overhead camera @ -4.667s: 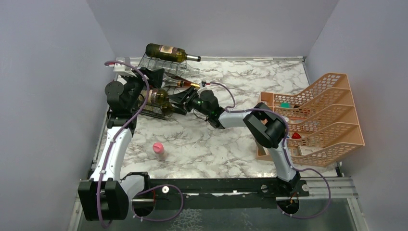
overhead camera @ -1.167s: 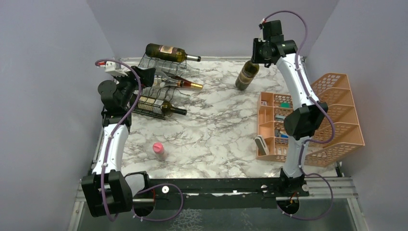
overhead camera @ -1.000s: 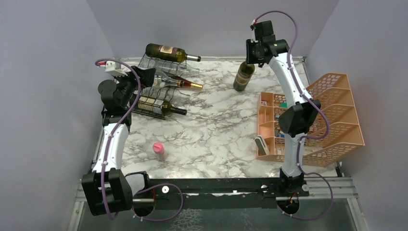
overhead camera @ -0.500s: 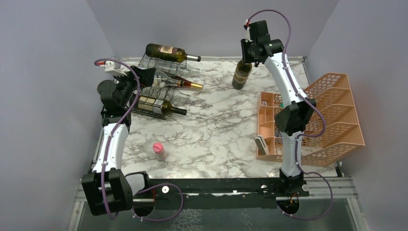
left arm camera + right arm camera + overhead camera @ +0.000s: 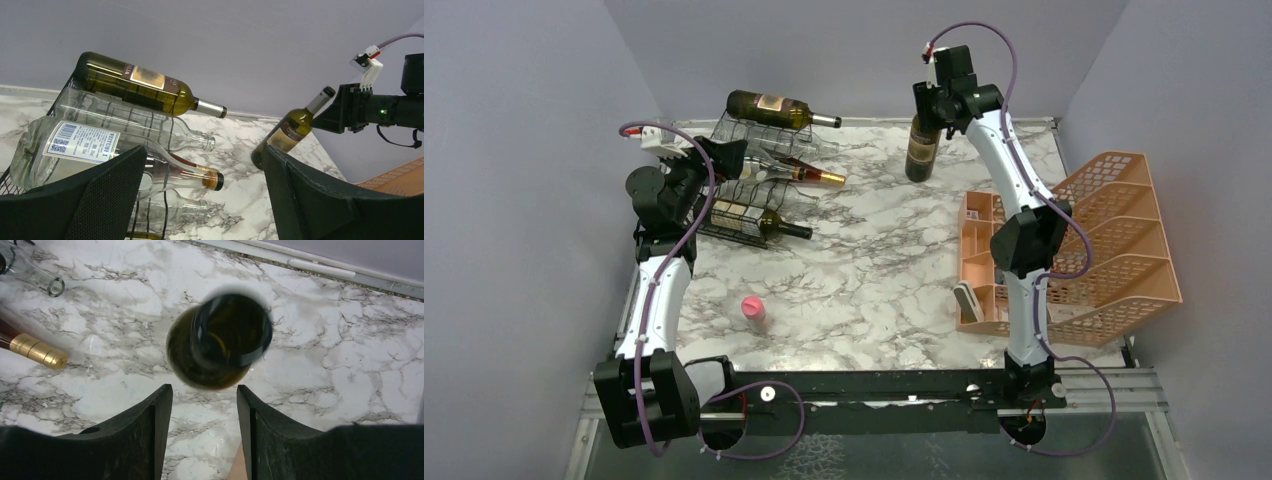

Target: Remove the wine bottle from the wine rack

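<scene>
A dark green wine bottle (image 5: 921,148) stands upright on the marble table at the far back, well apart from the wine rack (image 5: 764,135). My right gripper (image 5: 927,108) hovers over its neck. In the right wrist view the bottle (image 5: 220,342) is seen from above, just past my right gripper (image 5: 204,390), which is open and touches nothing. The left wrist view shows the same bottle (image 5: 287,134) beyond the rack. My left gripper (image 5: 729,158) (image 5: 204,152) is open beside the rack, holding nothing.
The black wire rack holds a dark bottle on top (image 5: 769,107), a clear gold-capped bottle (image 5: 804,173) and a lower bottle (image 5: 759,222). A peach tiered organizer (image 5: 1114,250) fills the right side. A small pink object (image 5: 752,307) lies front left.
The right arm carried the bottle from the rack to the far back of the table, tipped it upright there, and its jaws have opened off the neck. The left arm stayed put.
</scene>
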`<state>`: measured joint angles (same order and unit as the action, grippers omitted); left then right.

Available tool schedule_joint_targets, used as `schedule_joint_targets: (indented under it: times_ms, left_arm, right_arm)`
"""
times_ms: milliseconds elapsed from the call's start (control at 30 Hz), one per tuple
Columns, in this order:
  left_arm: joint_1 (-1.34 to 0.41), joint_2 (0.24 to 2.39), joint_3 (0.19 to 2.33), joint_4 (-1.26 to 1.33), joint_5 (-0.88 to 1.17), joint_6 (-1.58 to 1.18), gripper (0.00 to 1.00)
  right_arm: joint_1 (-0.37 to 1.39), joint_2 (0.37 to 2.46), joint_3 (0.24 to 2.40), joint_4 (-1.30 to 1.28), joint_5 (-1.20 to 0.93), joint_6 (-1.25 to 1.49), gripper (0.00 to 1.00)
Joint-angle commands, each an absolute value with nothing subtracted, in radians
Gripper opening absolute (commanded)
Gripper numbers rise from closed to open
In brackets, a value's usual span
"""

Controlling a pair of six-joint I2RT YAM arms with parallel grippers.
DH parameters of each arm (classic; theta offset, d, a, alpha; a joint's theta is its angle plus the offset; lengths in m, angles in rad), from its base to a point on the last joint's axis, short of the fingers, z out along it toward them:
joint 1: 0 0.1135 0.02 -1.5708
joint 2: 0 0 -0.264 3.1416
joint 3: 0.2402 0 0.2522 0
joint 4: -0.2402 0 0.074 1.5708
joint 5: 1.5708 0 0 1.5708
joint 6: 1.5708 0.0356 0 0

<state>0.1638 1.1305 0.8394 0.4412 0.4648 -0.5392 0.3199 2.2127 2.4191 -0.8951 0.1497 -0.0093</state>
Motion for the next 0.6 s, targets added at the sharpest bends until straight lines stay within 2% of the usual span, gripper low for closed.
schedule_joint_targets:
  times_ms: [0, 367, 467, 567]
  left_arm:
    - [0.172, 1.133, 0.842, 0.480, 0.492, -0.550, 0.91]
    - [0.175, 1.137, 0.839, 0.485, 0.494, -0.551, 0.91]
    - [0.173, 1.138, 0.837, 0.486, 0.494, -0.552, 0.90]
    - [0.172, 1.140, 0.833, 0.488, 0.494, -0.552, 0.90]
  right_arm:
    - [0.323, 2.243, 2.446, -0.855, 0.170, -0.029, 0.54]
    - [0.325, 2.201, 2.433, -0.846, 0.139, -0.011, 0.63]
    - [0.325, 2.166, 2.375, -0.828, 0.128, 0.004, 0.72]
    - [0.324, 2.112, 2.229, -0.649, 0.175, 0.055, 0.87]
